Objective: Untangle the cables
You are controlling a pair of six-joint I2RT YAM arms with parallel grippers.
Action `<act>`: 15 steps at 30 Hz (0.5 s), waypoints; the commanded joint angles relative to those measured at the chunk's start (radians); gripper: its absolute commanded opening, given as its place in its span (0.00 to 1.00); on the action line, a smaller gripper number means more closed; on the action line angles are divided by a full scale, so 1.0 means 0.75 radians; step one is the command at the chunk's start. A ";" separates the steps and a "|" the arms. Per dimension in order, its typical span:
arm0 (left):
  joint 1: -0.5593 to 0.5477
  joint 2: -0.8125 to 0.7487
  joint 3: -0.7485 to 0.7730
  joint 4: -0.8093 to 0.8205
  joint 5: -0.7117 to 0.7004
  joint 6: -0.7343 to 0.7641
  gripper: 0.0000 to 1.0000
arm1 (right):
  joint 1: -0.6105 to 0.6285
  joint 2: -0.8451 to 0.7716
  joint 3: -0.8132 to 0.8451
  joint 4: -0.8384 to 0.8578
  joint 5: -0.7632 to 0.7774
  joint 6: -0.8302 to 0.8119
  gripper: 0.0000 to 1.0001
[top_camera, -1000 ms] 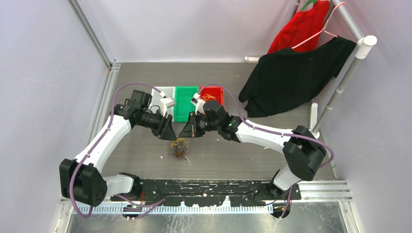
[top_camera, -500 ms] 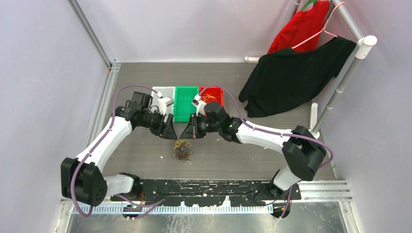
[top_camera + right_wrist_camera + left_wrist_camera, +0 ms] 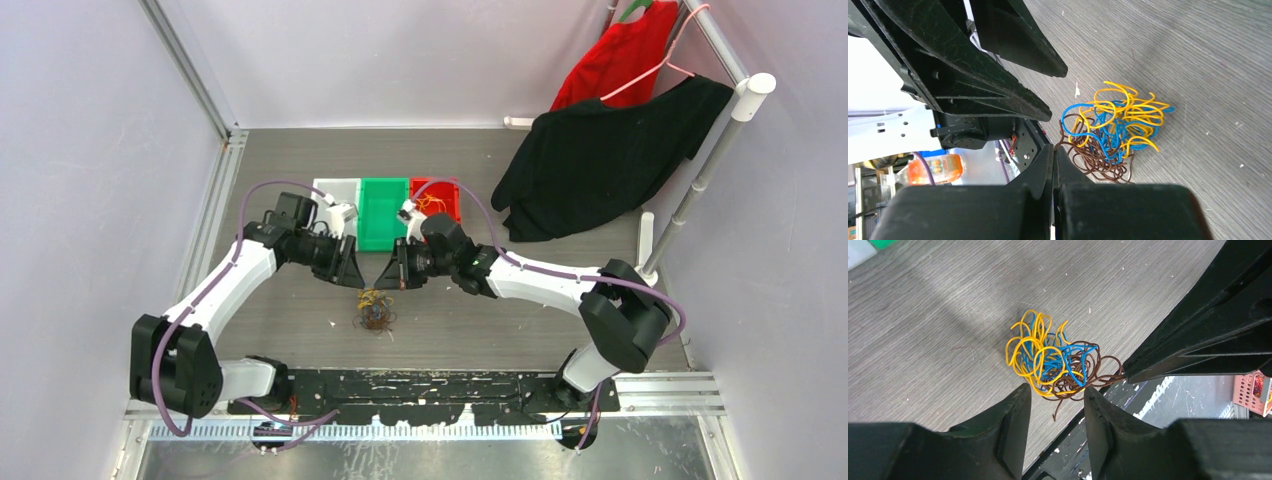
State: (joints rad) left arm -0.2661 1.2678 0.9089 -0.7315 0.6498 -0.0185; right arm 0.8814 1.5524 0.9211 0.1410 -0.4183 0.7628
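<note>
The cables (image 3: pixel 375 311) are one small tangle of orange-yellow, blue and dark brown thin wire on the grey table, seen close up as cables (image 3: pixel 1053 360) and cables (image 3: pixel 1113 125). My right gripper (image 3: pixel 386 279) is shut on a brown strand that runs out of the tangle; the strand enters the right gripper (image 3: pixel 1054 148) at its tips. My left gripper (image 3: pixel 351 274) faces it from the left. In its own view the left gripper (image 3: pixel 1057 392) is open, just short of the tangle, with only a loose brown wire end between its fingers.
White bin (image 3: pixel 330 187), green bin (image 3: pixel 383 212) and red bin (image 3: pixel 444 199) stand in a row behind the grippers; the red one holds some orange wire. A black cloth (image 3: pixel 600 160) and a red garment (image 3: pixel 620 55) hang on a rack at the back right. A black base plate (image 3: pixel 440 385) lines the near edge.
The tangle has drawn a little tighter and shifted slightly right. The left jaws widened, then narrowed again. The right gripper has stayed shut.
</note>
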 commanded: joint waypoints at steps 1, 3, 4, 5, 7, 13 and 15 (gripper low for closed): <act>0.005 0.050 0.015 0.073 0.079 0.014 0.43 | -0.001 -0.052 0.029 -0.048 0.078 -0.054 0.01; 0.004 0.074 0.018 0.077 0.107 0.021 0.43 | -0.002 -0.042 0.031 -0.090 0.109 -0.067 0.01; 0.002 0.087 0.016 0.083 0.116 0.024 0.44 | -0.001 -0.037 0.035 -0.113 0.127 -0.073 0.01; 0.000 0.102 0.016 0.090 0.118 0.025 0.46 | -0.001 -0.032 0.041 -0.142 0.141 -0.081 0.01; -0.014 0.143 0.015 0.107 0.118 0.022 0.49 | -0.001 -0.034 0.037 -0.160 0.153 -0.090 0.01; -0.057 0.254 0.043 0.150 0.119 -0.014 0.51 | -0.001 -0.045 0.011 -0.169 0.173 -0.078 0.01; -0.066 0.273 0.050 0.164 0.133 -0.014 0.48 | -0.001 -0.045 0.010 -0.169 0.175 -0.073 0.01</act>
State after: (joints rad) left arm -0.3004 1.4544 0.9104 -0.6643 0.7036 -0.0212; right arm 0.8814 1.5517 0.9207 0.0074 -0.3099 0.7143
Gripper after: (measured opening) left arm 0.507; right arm 0.035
